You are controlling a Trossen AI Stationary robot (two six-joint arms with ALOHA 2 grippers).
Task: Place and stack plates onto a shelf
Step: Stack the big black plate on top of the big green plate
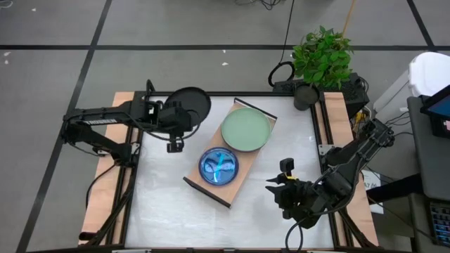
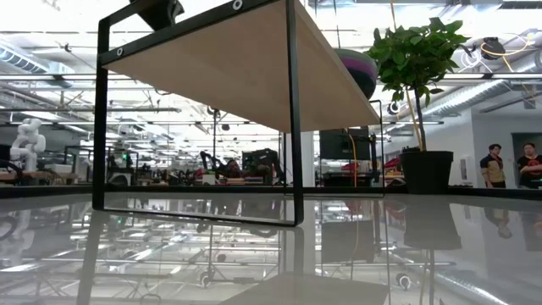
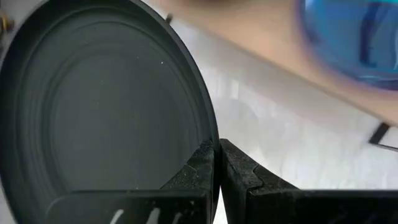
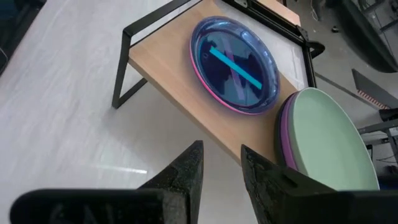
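The light-wood shelf (image 1: 238, 158) with black rails stands slantwise in the middle of the table. On its far end a pale green plate (image 4: 326, 140) lies on a purple one (image 4: 283, 134). On its near end a translucent cyan plate (image 4: 235, 64) sits on a pink one (image 4: 214, 99). My left gripper (image 3: 219, 155), left of the shelf's far end, is shut on a black plate (image 1: 193, 105). My right gripper (image 4: 221, 163) is open, near the table's right near corner, and points toward the shelf. My left gripper pinches the black plate by its rim (image 3: 208, 140) between the two fingers. The plate is lifted clear of the table and tilted, extending away from the fingers toward the table's far side.
A potted plant (image 1: 320, 60) stands at the table's far right corner. White tabletop (image 1: 169, 211) lies bare to the left of and in front of the shelf. In the low view the shelf (image 2: 229, 68) shows from below on its black legs.
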